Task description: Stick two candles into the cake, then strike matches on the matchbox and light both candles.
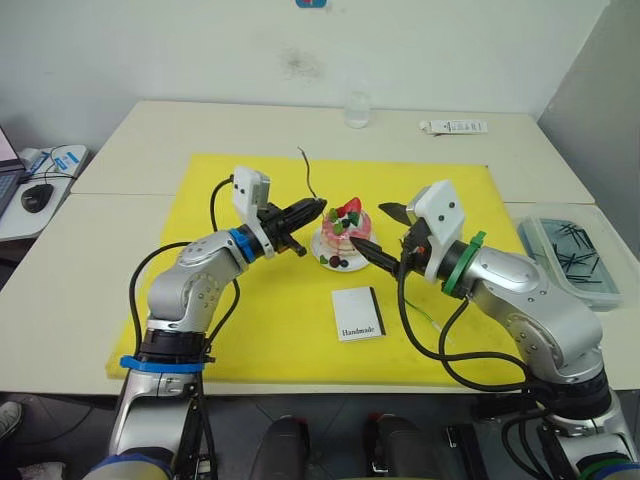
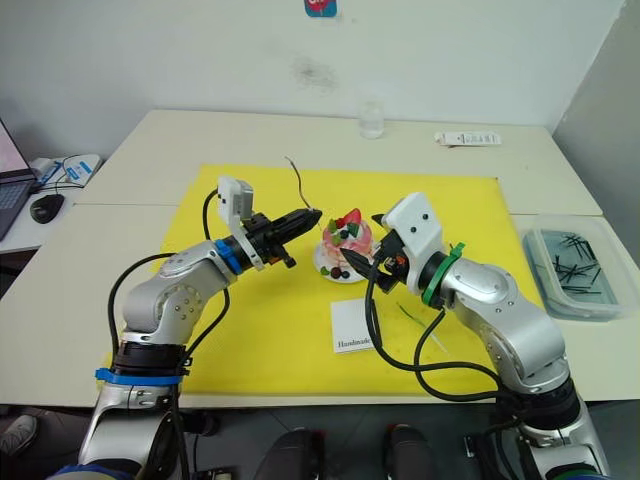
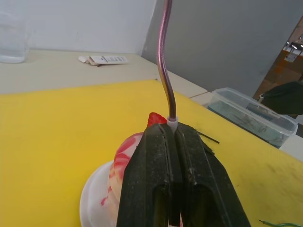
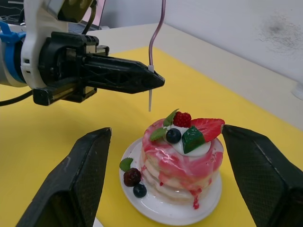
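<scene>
Left hand [image 4: 154, 81] pinches a candle [image 4: 155, 33] near its lower end, held upright just beside and above the cake [image 4: 182, 151]; right hand [image 1: 386, 232] is spread wide to the right of the cake. Candle's long axis is near vertical, short white tip down. I'd shift it over the cake top, keep it plumb, then push straight down clear of the strawberry [image 4: 207, 127].

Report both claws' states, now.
Left claw: shut on a thin, wavy, pale candle.
Right claw: open, empty, just to the right of the small round pink-and-white cake.
</scene>
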Controlling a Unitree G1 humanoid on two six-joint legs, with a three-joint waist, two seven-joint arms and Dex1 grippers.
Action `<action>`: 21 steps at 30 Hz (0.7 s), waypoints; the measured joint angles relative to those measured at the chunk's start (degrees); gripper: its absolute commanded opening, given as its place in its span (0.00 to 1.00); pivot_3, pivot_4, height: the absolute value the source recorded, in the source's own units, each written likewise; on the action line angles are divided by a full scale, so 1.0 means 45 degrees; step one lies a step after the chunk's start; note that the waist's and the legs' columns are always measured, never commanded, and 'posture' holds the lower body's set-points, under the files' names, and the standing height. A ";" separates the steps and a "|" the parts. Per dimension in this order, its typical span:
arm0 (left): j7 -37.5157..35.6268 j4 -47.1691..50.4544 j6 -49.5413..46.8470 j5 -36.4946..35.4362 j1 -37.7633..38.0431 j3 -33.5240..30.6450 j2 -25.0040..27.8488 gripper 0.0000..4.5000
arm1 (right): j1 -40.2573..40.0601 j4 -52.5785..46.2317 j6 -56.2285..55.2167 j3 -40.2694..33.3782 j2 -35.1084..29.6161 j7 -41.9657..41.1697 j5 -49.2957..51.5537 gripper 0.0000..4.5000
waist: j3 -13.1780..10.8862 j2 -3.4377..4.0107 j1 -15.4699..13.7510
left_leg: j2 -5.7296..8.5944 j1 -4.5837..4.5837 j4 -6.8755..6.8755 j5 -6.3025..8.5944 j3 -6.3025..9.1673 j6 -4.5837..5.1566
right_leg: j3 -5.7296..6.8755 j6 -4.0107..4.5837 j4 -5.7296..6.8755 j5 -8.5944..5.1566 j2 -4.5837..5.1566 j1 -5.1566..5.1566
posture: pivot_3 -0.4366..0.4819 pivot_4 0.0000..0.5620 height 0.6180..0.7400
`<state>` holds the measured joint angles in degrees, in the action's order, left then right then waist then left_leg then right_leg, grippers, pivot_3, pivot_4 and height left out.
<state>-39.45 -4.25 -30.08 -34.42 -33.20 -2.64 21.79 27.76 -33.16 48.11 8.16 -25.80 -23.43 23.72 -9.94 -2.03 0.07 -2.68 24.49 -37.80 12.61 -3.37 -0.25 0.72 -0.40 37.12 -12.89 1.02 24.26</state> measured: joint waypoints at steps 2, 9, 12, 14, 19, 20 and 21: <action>0.0006 -0.0229 0.0133 0.0143 -0.0010 -0.0011 -0.0125 0.00 | -0.0006 -0.0037 0.0038 -0.0016 -0.0005 0.0007 -0.0005 0.86 | 0.0000 0.0000 0.0001 | 0.0004 0.0000 0.0000 0.0000 -0.0003 0.0000 | -0.0001 -0.0001 -0.0002 0.0000 -0.0004 -0.0001 | 0.48 0.27 1.00; -0.0009 -0.0733 0.0363 0.0367 -0.0039 -0.0155 -0.0297 0.00 | -0.0046 -0.0044 0.0059 -0.0017 0.0057 0.0223 -0.0103 0.86 | 0.0000 0.0000 0.0007 | 0.0021 0.0002 -0.0003 0.0000 -0.0013 0.0000 | -0.0005 -0.0016 -0.0008 0.0008 -0.0003 -0.0003 | 0.48 0.27 1.00; -0.0035 -0.0979 0.0459 0.0442 -0.0122 -0.0156 -0.0456 0.00 | -0.0093 -0.0060 0.0095 -0.0007 0.0159 0.0240 -0.0101 0.86 | 0.0000 0.0000 0.0007 | 0.0021 0.0002 -0.0004 0.0000 -0.0011 0.0000 | -0.0002 -0.0017 -0.0006 0.0009 -0.0003 -0.0004 | 0.48 0.27 1.00; -0.0033 -0.1093 0.0466 0.0502 -0.0152 -0.0156 -0.0528 0.00 | -0.0190 -0.0072 0.0104 -0.0006 0.0170 0.0241 -0.0107 0.86 | 0.0000 0.0000 0.0008 | 0.0021 0.0002 -0.0004 0.0000 -0.0011 0.0000 | -0.0002 -0.0017 -0.0007 0.0009 -0.0004 -0.0004 | 0.48 0.27 1.00; -0.0225 -0.1203 0.0672 0.0758 -0.0166 -0.0128 -0.0656 0.00 | -0.0308 -0.0072 0.0113 -0.0008 0.0165 0.0236 -0.0138 0.86 | 0.0000 0.0000 0.0008 | 0.0019 0.0002 -0.0003 0.0000 -0.0011 0.0000 | -0.0002 -0.0017 -0.0007 0.0009 -0.0005 -0.0003 | 0.48 0.27 1.00; -0.0268 -0.1203 0.0681 0.0788 -0.0166 -0.0127 -0.0661 0.00 | -0.0308 -0.0072 0.0113 -0.0008 0.0162 0.0230 -0.0148 0.86 | 0.0000 0.0000 0.0008 | 0.0018 0.0002 -0.0003 0.0000 -0.0010 0.0000 | -0.0001 -0.0017 -0.0006 0.0009 -0.0006 -0.0003 | 0.48 0.27 1.00; -0.0274 -0.1205 0.0683 0.0801 -0.0166 -0.0128 -0.0666 0.00 | -0.0308 -0.0072 0.0113 -0.0008 0.0158 0.0225 -0.0167 0.86 | 0.0000 0.0000 0.0008 | 0.0018 0.0002 -0.0003 0.0000 -0.0009 0.0000 | -0.0001 -0.0016 -0.0006 0.0009 -0.0006 -0.0003 | 0.48 0.27 1.00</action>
<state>-40.69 -9.67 -27.01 -30.81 -33.95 -3.21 18.79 26.38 -33.49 48.62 8.12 -25.09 -22.42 22.97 -9.94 -2.04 0.11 -2.60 24.50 -37.81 12.62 -3.41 -0.25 0.72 -0.48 37.09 -12.85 1.00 24.25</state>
